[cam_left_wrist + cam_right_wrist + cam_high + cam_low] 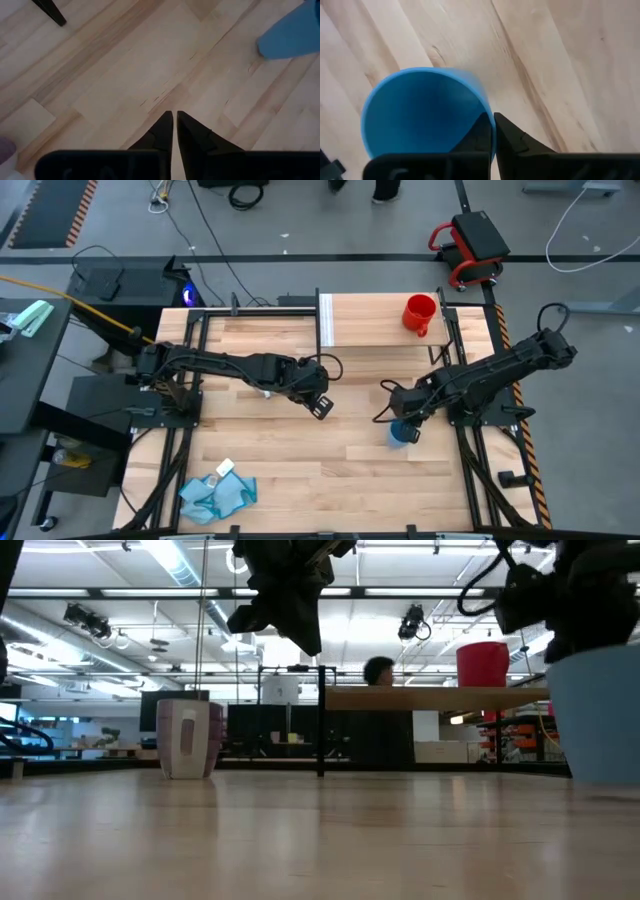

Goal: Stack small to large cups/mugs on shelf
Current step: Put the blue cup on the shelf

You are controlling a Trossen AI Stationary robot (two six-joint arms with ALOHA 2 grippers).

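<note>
The light-blue cup (403,435) stands right of the table's middle, with my right gripper (400,423) shut on its rim; it looms large in the low view (598,710). The red mug (420,313) stands upright on the shelf (370,320), near its right end. The translucent purple-grey mug (190,738) rests upright on the tabletop; in the high view my left arm covers it. My left gripper (322,408) hovers shut over bare wood at the table's middle, touching nothing. My right gripper (493,120) pinches the light-blue cup's rim wall (487,107), one finger inside the cup and one outside. The fingers come from above, pointing down. The cup stays upright, mouth up; whether its base sits on the table or just above it, I cannot tell.
A crumpled blue cloth (218,493) lies at the table's near left corner, with a small white object (224,468) beside it. A dark shelf post (320,720) stands mid-table. A person (378,670) shows in the room behind the shelf.
</note>
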